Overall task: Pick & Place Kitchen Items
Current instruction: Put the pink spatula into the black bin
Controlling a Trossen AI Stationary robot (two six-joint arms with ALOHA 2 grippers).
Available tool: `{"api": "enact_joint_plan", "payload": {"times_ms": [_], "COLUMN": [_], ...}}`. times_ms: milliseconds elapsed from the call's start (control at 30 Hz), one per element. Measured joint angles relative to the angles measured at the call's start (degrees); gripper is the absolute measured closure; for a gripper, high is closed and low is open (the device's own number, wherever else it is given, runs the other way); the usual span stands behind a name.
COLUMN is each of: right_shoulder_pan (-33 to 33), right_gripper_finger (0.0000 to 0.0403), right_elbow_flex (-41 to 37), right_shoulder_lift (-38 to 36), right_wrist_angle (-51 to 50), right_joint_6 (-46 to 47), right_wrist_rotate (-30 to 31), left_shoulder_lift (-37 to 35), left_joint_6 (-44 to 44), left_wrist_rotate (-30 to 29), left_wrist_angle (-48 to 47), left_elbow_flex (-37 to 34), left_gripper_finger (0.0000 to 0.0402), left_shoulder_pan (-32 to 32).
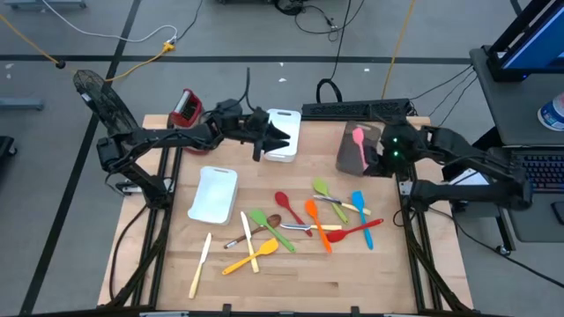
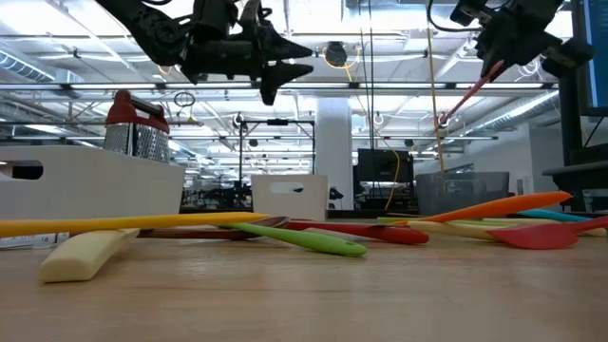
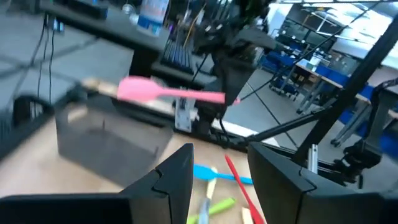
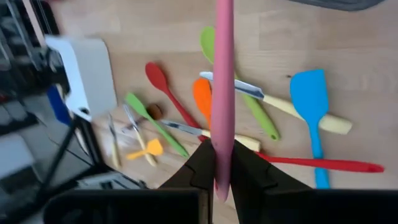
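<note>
The wooden worktop [image 1: 379,273] carries everything, and the grey bin [image 1: 354,148] at its far right corner serves as the landmark here. Well to the left of the grey bin, along the same far edge, stands a white bin [image 1: 284,134], and farther left again the box grater [image 1: 186,107] with its red top. A white tray [image 1: 214,194] lies nearer the front, left of the grey bin.

The right tool [image 1: 369,158] hangs above the grey bin, its jaws pinched narrow on the handle of the pink spatula [image 1: 359,141], whose blade points away over the bin. The left tool [image 1: 273,139] hovers over the white bin, jaws partly apart and holding nothing.

The other kitchen items are scattered on the worktop in front of the grey bin: a blue spatula [image 1: 359,207], an orange spatula [image 1: 314,216], a red spoon [image 1: 287,205], green spoons [image 1: 326,194], a yellow spoon [image 1: 251,256] and a cream knife [image 1: 201,264] farthest left.
</note>
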Motion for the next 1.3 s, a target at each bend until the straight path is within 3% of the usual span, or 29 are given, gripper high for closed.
{"api": "enact_joint_plan", "payload": {"times_ms": [267, 467, 567, 833, 1100, 1300], "right_shoulder_pan": [-0.7, -0.69, -1.31, -1.38, -1.13, -1.09], "right_gripper_finger": [0.0382, 0.0382, 0.0382, 0.0382, 0.0382, 0.0382], "right_elbow_flex": [-9.12, -19.75, -23.91, -27.05, -27.09, -27.09], "right_shoulder_lift": [-1.06, -1.18, -1.93, -6.33, -11.32, -13.09], "right_wrist_angle": [11.56, 33.65, 40.11, 40.11, 43.13, 36.97], "right_joint_6": [7.29, 18.01, 22.8, 27.36, 27.23, 26.81], "right_wrist_rotate": [-0.25, -3.4, -4.24, -2.11, 4.38, 4.51], "left_shoulder_lift": [0.0, 0.0, 0.0, 0.0, 0.0, 0.0], "left_joint_6": [2.83, 2.63, 2.65, 3.66, 3.62, 2.84], "left_wrist_rotate": [0.39, 0.43, 0.58, 7.26, 7.47, 5.02], "left_wrist_angle": [3.61, 3.56, 3.4, 3.2, 3.21, 3.24], "left_elbow_flex": [0.0, 0.0, 0.0, 0.0, 0.0, 0.0], "left_gripper_finger": [0.0245, 0.0245, 0.0245, 0.0245, 0.0245, 0.0245], "left_shoulder_pan": [0.0, 0.13, 0.52, 2.7, 3.19, 3.12]}}
